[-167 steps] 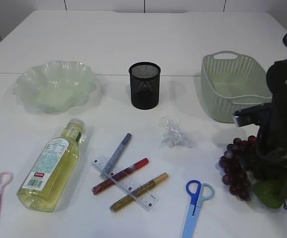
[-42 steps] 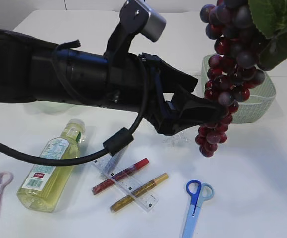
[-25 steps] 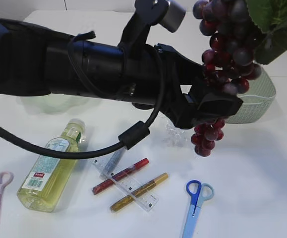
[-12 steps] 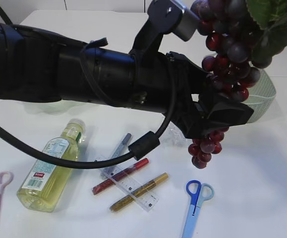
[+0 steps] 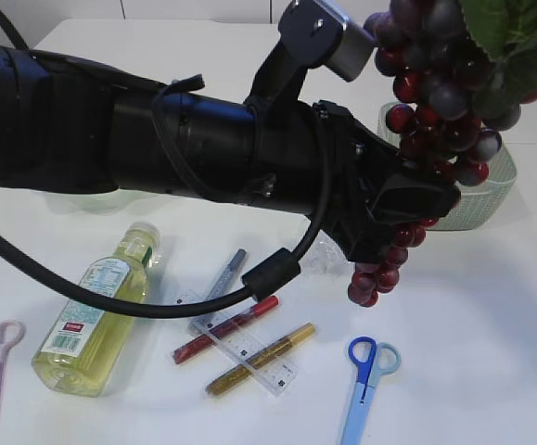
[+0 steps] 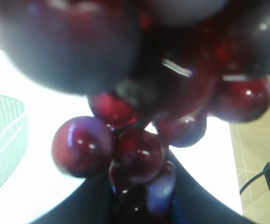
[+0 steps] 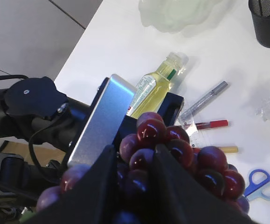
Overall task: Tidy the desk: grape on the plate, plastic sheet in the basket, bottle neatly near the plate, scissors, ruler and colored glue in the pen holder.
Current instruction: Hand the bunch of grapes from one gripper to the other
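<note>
Your left arm (image 5: 157,139) stretches across the tabletop (image 5: 491,324) from its left edge, its claw (image 5: 407,209) clenched on the lower grapes (image 5: 435,102), which hang high above the right side. Your right claw (image 7: 132,172) grasps the bunch's top. The bottle (image 5: 96,311) lies near the front left corner.

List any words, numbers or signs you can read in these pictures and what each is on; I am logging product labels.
Bottle label: printed text and a small red patch, too small and blurred to read.
Ruler: graduation marks and tiny figures, not readable.
Glue pens: no readable print.
No other writing shows, so no text can be quoted.
</note>
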Action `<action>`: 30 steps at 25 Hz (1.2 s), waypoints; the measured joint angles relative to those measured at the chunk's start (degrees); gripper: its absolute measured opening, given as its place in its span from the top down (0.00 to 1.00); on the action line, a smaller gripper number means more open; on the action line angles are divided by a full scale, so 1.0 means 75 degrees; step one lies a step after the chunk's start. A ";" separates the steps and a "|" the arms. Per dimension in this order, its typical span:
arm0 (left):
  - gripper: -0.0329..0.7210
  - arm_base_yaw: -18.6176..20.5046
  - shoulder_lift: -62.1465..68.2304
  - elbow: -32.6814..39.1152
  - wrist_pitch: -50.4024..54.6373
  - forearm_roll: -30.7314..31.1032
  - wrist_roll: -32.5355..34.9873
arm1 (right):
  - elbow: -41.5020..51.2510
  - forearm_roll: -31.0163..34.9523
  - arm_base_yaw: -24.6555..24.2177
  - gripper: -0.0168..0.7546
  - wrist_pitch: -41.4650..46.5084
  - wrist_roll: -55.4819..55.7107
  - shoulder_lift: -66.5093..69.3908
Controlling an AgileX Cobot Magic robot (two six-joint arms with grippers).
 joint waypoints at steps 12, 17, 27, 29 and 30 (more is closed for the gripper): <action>0.75 0.0000 0.0033 0.0000 0.0364 0.0031 -0.0194 | 0.0000 -0.0384 0.0000 0.63 0.0000 -0.0029 0.0063; 0.76 0.0000 0.0033 0.0000 0.0452 0.0041 -0.0244 | 0.0000 -0.0435 0.0000 0.49 0.0000 -0.0047 0.0120; 0.77 0.0000 0.0033 0.0000 0.0482 0.0081 -0.0244 | 0.0000 -0.0628 0.0000 0.34 0.0000 -0.0047 0.0151; 0.77 0.0000 0.0033 0.0000 0.0482 0.0081 -0.0244 | 0.0000 -0.0716 0.0000 0.32 0.0000 -0.0047 0.0151; 0.77 0.0000 0.0033 0.0000 0.0482 0.0081 -0.0244 | 0.0000 -0.0806 0.0000 0.32 0.0000 -0.0047 0.0151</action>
